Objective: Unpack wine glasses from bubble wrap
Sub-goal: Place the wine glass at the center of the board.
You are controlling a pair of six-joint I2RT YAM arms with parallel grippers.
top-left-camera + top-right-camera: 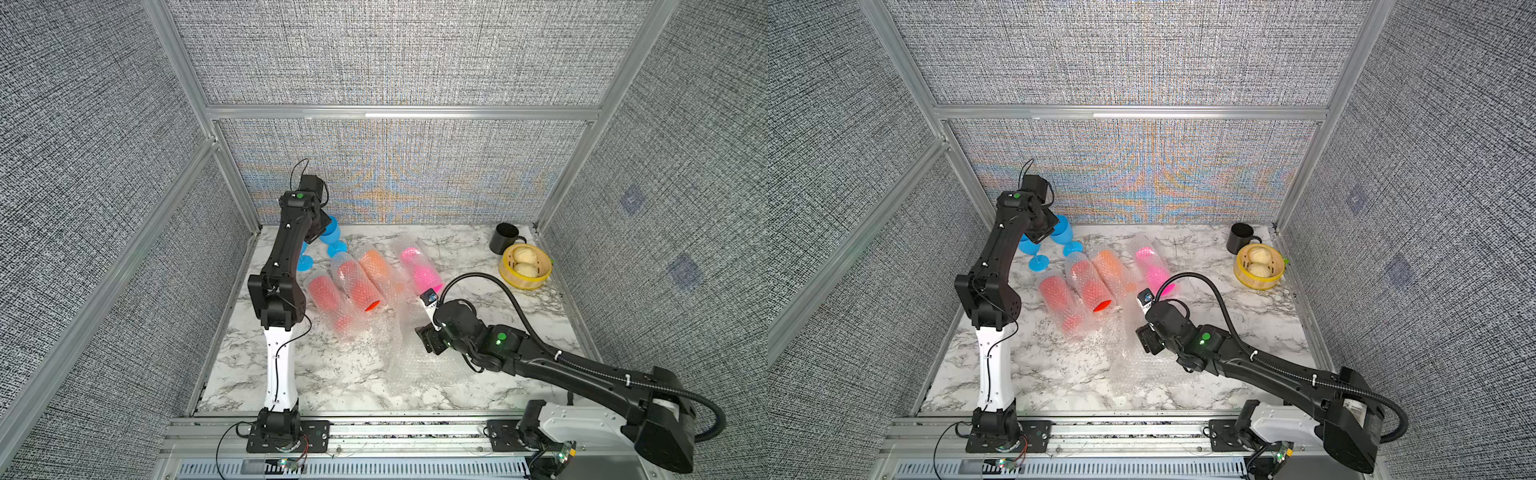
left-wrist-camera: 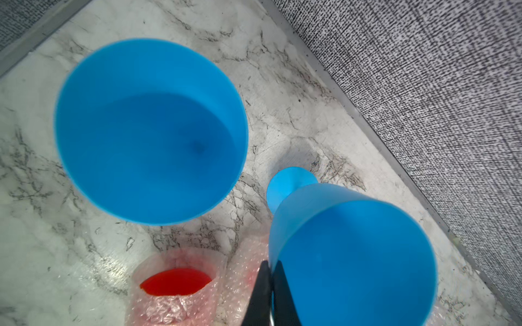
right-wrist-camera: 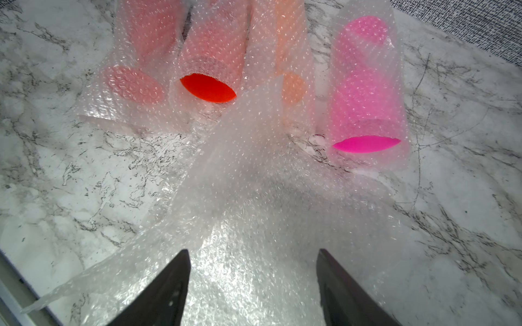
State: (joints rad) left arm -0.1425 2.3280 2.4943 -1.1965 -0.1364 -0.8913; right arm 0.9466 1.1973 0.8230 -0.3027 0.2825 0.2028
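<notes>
Two blue wine glasses stand unwrapped at the back left, one (image 2: 149, 132) free and one (image 2: 350, 262) whose rim is pinched by my left gripper (image 2: 270, 265), which is shut on it; its foot (image 1: 336, 249) is down by the tabletop. Two red glasses (image 1: 326, 295) (image 1: 357, 286), an orange one (image 1: 376, 266) and a pink one (image 1: 419, 266) lie side by side, each inside bubble wrap. My right gripper (image 3: 252, 254) hangs open over a loose, empty bubble wrap sheet (image 3: 254, 183), just in front of the pink glass (image 3: 364, 93).
A black mug (image 1: 505, 237) and a bamboo steamer (image 1: 524, 280) with buns sit at the back right corner. Grey fabric walls close the marble table (image 1: 291, 382) on three sides. The left arm stretches along the left edge.
</notes>
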